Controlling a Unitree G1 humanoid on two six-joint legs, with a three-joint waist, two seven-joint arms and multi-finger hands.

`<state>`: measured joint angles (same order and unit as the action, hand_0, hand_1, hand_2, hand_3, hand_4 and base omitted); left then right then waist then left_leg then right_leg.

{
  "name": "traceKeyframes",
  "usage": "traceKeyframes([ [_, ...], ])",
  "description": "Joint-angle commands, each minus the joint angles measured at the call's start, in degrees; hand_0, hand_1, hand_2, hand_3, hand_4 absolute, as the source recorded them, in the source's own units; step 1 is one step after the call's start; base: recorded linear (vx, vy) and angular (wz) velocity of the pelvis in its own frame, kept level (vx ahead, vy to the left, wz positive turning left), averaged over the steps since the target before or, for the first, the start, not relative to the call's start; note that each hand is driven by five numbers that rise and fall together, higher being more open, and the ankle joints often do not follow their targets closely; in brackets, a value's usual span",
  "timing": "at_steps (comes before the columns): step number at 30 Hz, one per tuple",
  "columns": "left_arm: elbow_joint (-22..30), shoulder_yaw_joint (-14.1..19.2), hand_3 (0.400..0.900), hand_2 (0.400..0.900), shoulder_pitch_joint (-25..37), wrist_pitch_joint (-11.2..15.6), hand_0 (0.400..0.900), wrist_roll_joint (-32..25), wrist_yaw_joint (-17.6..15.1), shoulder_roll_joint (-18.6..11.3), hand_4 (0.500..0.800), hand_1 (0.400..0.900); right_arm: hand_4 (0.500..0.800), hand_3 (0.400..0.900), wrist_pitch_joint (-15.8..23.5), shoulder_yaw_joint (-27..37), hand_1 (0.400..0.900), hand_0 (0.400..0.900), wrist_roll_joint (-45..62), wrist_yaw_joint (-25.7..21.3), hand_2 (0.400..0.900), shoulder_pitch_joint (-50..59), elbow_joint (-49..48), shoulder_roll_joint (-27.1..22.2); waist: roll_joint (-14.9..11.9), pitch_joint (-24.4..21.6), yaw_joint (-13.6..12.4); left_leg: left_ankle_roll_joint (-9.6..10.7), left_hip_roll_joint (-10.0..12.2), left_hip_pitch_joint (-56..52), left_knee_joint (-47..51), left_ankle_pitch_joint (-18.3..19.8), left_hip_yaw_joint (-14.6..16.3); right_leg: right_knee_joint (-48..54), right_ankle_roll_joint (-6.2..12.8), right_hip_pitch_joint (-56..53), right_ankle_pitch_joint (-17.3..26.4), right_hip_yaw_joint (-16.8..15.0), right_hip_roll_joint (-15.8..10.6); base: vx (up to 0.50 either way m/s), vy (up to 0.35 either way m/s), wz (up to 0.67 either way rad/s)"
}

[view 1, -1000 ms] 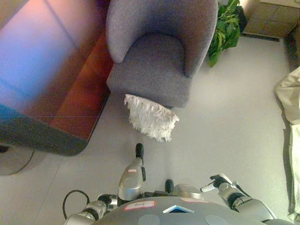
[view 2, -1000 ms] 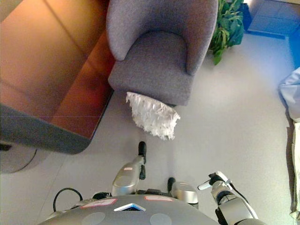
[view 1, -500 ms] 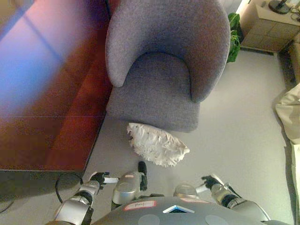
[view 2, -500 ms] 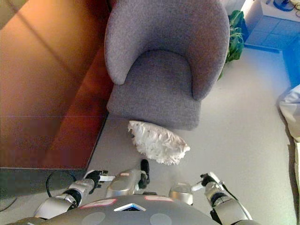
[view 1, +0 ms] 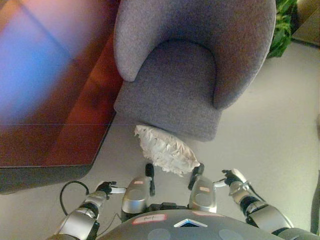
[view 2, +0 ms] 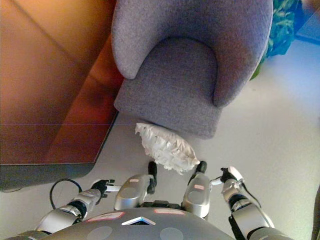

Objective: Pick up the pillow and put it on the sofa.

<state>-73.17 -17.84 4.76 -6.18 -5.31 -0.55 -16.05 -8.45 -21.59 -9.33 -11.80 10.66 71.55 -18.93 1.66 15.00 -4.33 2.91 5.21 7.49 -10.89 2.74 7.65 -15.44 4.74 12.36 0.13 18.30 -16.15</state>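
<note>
A white shaggy pillow (view 1: 164,149) lies on the floor, touching the front base of the grey armchair sofa (view 1: 175,82). My left hand (view 1: 106,189) shows low at the lower left, left of and below the pillow, holding nothing. My right hand (view 1: 234,178) is at the lower right, to the right of the pillow and apart from it, also holding nothing. Both hands are small in view and their fingers stand open. The sofa's seat (view 2: 172,85) is bare.
A dark reddish-brown table (view 1: 55,100) fills the left side, its edge close to the sofa and to my left arm. A green plant (view 1: 281,30) stands behind the sofa at the upper right. Grey floor (view 1: 270,130) spreads to the right.
The camera has moved closer to the sofa, so the whole scene has shifted. Both hands are still in view on either side of the pillow. The pillow stays on the floor.
</note>
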Motion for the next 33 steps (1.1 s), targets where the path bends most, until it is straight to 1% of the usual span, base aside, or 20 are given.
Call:
traceKeyframes([
  [1,0.96,0.33,0.900,0.900,0.14,0.64,0.900,1.96,-0.76,-3.10,0.800,0.900,0.800,0.900,0.83,0.48,0.900,0.900,4.28,-0.27,0.900,6.59,-2.28,-0.31,-0.75,0.11,-2.04,-1.20,1.14,3.81,-6.00,3.09,-1.98,-4.96,3.61,1.22,0.46,-2.25,-7.60,0.08,-0.048,0.26],
  [4,1.19,-0.36,0.900,0.900,-0.18,1.37,0.900,2.22,-0.50,-3.57,0.800,0.900,0.800,0.900,0.63,0.48,0.900,0.900,6.50,0.13,0.900,8.88,-2.50,-0.61,0.01,0.61,-2.97,-0.75,0.88,4.14,-7.21,3.60,-3.39,-7.49,3.53,1.44,-0.53,-1.85,-8.72,0.08,-0.007,0.23],
  [6,1.59,-0.66,0.900,0.900,-0.46,1.76,0.900,2.33,-0.26,-3.92,0.800,0.900,0.800,0.900,0.29,0.17,0.900,0.900,7.37,1.36,0.900,10.43,-2.94,-0.73,0.53,1.11,-3.38,-0.45,0.53,4.60,-8.46,4.06,-4.02,-9.42,3.51,1.97,-1.36,-2.19,-9.26,0.06,0.033,0.18],
  [9,2.24,-1.28,0.900,0.900,0.15,1.90,0.900,1.18,0.01,-4.37,0.800,0.900,0.800,0.900,-1.39,-1.15,0.900,0.900,8.19,3.20,0.900,14.25,-3.24,-0.91,1.42,2.30,-4.00,0.17,0.22,6.54,-11.25,4.77,-4.60,-12.40,3.27,3.26,-2.84,-2.71,-10.09,0.01,0.050,0.12],
  [14,2.71,-2.99,0.900,0.900,1.03,1.88,0.900,-1.41,0.40,-4.36,0.800,0.900,0.800,0.900,-3.44,-2.88,0.900,0.900,11.58,5.57,0.900,21.75,-3.22,-2.44,3.18,5.18,-4.99,1.19,0.21,11.56,-17.01,6.25,-4.31,-18.85,2.58,6.93,-5.86,-3.46,-11.73,-0.06,0.084,0.05],
  [15,2.65,-3.09,0.900,0.900,1.17,1.83,0.900,-2.04,0.46,-4.29,0.800,0.900,0.800,0.900,-4.21,-3.29,0.900,0.900,11.75,6.41,0.900,23.34,-3.34,-2.68,3.50,5.73,-5.15,1.39,0.25,13.12,-18.50,6.55,-4.23,-20.18,2.42,8.00,-6.54,-3.78,-11.98,-0.08,0.123,0.00],
  [18,2.36,-3.23,0.900,0.900,0.71,2.32,0.900,-3.96,0.31,-3.87,0.800,0.900,0.800,0.900,-4.86,-4.24,0.900,0.900,11.62,7.50,0.900,26.20,-3.36,-3.19,4.44,7.17,-5.73,1.75,0.45,16.69,-21.78,7.31,-4.29,-23.55,1.92,10.89,-8.05,-4.62,-12.78,-0.07,0.091,0.01],
  [20,2.28,-2.99,0.900,0.900,0.16,2.52,0.900,-4.28,0.28,-3.49,0.800,0.900,0.800,0.900,-5.01,-4.53,0.900,0.900,11.77,8.27,0.900,28.03,-3.44,-3.77,4.93,8.01,-6.14,1.90,0.46,18.91,-23.71,7.65,-4.58,-25.57,1.77,12.75,-8.89,-5.31,-13.12,-0.07,0.091,0.03],
  [24,2.39,-3.12,0.900,0.900,-0.38,3.32,0.900,-5.70,0.54,-3.19,0.800,0.900,0.800,0.900,-6.08,-5.85,0.900,0.900,11.98,8.88,0.900,31.82,-3.43,-4.29,6.18,9.86,-6.52,1.82,0.39,23.42,-26.90,7.89,-4.66,-29.10,1.34,17.47,-9.93,-7.34,-13.01,-0.10,0.076,0.01],
  [28,2.81,-3.26,0.900,0.900,-0.42,4.27,0.900,-6.90,0.42,-3.15,0.800,0.900,0.800,0.900,-6.62,-7.03,0.900,0.900,12.66,9.10,0.900,35.14,-3.81,-4.94,6.99,11.54,-6.69,1.62,0.57,27.76,-29.50,8.06,-4.98,-31.89,1.03,21.85,-10.72,-9.46,-12.71,-0.12,0.048,-0.05],
  [29,2.81,-3.29,0.900,0.900,-0.39,4.32,0.900,-6.98,0.40,-3.12,0.800,0.900,0.800,0.900,-6.63,-7.07,0.900,0.900,12.67,9.08,0.900,35.28,-3.81,-4.94,7.01,11.59,-6.69,1.61,0.57,27.98,-29.67,8.09,-4.96,-32.10,1.00,22.11,-10.77,-9.57,-12.71,-0.05,0.056,-0.08],
  [30,2.88,-3.49,0.900,0.900,-0.42,4.57,0.900,-7.73,0.30,-2.91,0.800,0.900,0.800,0.900,-6.67,-7.29,0.900,0.900,12.41,9.35,0.900,36.08,-3.86,-5.01,7.32,12.28,-6.62,2.01,0.84,28.69,-31.85,9.99,-5.04,-34.55,1.36,23.02,-12.73,-10.54,-12.77,-0.03,0.036,-0.06],
  [33,3.15,-3.56,0.900,0.900,-0.01,5.32,0.900,-8.84,0.18,-2.61,0.800,0.900,0.800,0.900,-7.15,-8.00,0.900,0.900,12.76,9.97,0.900,37.79,-4.15,-5.08,7.58,13.27,-6.49,1.79,1.09,31.31,-34.25,10.58,-5.07,-37.13,1.11,26.17,-13.44,-11.88,-12.61,-0.09,0.034,-0.04],
])
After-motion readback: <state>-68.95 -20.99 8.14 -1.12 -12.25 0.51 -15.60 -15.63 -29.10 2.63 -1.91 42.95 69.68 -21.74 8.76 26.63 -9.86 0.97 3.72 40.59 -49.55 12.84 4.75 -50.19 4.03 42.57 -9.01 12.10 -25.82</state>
